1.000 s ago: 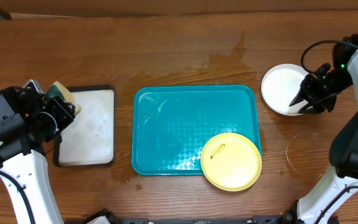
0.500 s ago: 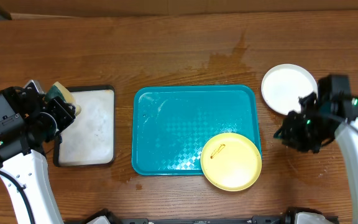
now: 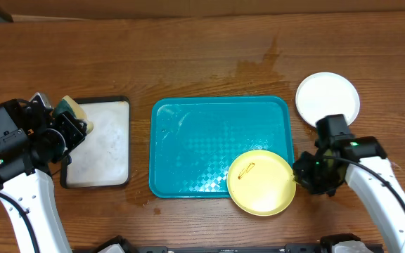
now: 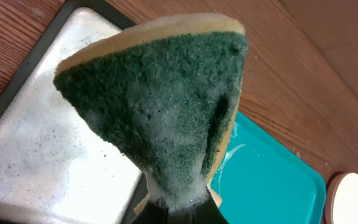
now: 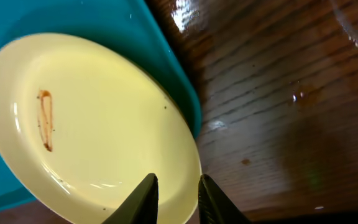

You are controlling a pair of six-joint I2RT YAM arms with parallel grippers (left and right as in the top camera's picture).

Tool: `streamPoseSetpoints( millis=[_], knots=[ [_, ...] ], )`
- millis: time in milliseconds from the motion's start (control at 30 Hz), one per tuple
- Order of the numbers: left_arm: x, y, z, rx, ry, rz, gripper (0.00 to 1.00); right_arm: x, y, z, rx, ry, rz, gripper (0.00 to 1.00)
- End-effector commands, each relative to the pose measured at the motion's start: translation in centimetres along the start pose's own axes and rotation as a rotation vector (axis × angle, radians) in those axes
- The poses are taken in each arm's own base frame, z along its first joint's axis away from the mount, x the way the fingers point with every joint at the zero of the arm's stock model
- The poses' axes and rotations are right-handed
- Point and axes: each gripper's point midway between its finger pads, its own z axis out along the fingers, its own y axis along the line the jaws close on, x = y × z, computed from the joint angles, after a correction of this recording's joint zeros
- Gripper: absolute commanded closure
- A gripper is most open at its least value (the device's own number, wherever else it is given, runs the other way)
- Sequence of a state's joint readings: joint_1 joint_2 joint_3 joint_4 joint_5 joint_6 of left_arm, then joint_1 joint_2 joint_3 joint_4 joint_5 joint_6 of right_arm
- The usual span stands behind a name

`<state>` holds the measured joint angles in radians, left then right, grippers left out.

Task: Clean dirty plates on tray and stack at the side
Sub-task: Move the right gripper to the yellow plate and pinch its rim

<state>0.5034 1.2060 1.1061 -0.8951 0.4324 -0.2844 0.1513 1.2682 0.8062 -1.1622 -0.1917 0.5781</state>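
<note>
Change: the right tool [image 5: 174,190] has left the white plate [image 3: 328,98] at the right edge of the surface [image 3: 188,56] and swung down to the yellow plate [image 3: 261,181]. Its gap has narrowed on the way.
Meaning for the task: the white plate sits off the turquoise tray [image 3: 188,140], so that part looks done. The yellow plate is probably next to be steadied or lifted for scrubbing.
Right tool: the two fingers are a narrow slit apart and hover over the plate's near rim. Nothing sits between them, so it is not yet gripping.
Left tool [image 3: 70,121]: clenched on the sponge [image 4: 160,106] and parked over the black-rimmed tray [image 3: 100,144], unmoved over the last second.
Yellow plate, place: on the tray's lower right corner, with its outer edge overhanging the tray rim toward the right arm.
Yellow plate, look: pale yellow-green, round and shallow, with one thin brownish smear [image 5: 45,119] left of centre and a few dark specks, so not yet clean.
White plate, look: plain and unmarked from above. Whether it is one plate or a stack cannot be told.
Sponge: green scouring face up, yellow backing, foamy and wet — ready to use.
Tray: otherwise bare, faintly streaked with wet.
</note>
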Motion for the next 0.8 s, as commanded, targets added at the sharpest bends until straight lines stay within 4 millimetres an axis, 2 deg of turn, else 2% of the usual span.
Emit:
streamPoseSetpoints(
  millis=[0, 267, 300, 333, 433, 500, 633, 767],
  knots=[
    [-0.7, -0.8, -0.9, 0.011, -0.033, 0.041, 0.96, 0.2, -0.9, 0.2, 0.089, -0.036, 0.055, 0.76],
    [-0.7, -0.8, -0.9, 0.011, -0.033, 0.041, 0.96, 2.5, -0.2, 0.7, 0.123, 0.003, 0.062, 0.75],
    [-0.7, -0.8, -0.9, 0.011, -0.033, 0.041, 0.96, 2.8, -0.3, 0.9, 0.126, 0.01, 0.093, 0.66],
    [-0.7, -0.8, -0.9, 0.011, -0.033, 0.041, 0.96, 3.1, -0.4, 1.0, 0.129, 0.017, 0.117, 0.65],
    [-0.7, -0.8, -0.9, 0.011, -0.033, 0.042, 0.96, 3.6, -0.6, 1.3, 0.135, 0.038, 0.152, 0.71],
    [-0.7, -0.8, -0.9, 0.011, -0.033, 0.041, 0.96, 3.6, -0.7, 1.3, 0.139, 0.039, 0.152, 0.72],
    [-0.7, -0.8, -0.9, 0.011, -0.033, 0.042, 0.96, 3.6, -0.7, 1.3, 0.139, 0.04, 0.144, 0.91],
    [-0.6, -0.8, -0.9, 0.011, -0.032, 0.041, 0.96, 4.0, -1.1, 1.2, 0.154, 0.053, 0.148, 0.9]
  ],
)
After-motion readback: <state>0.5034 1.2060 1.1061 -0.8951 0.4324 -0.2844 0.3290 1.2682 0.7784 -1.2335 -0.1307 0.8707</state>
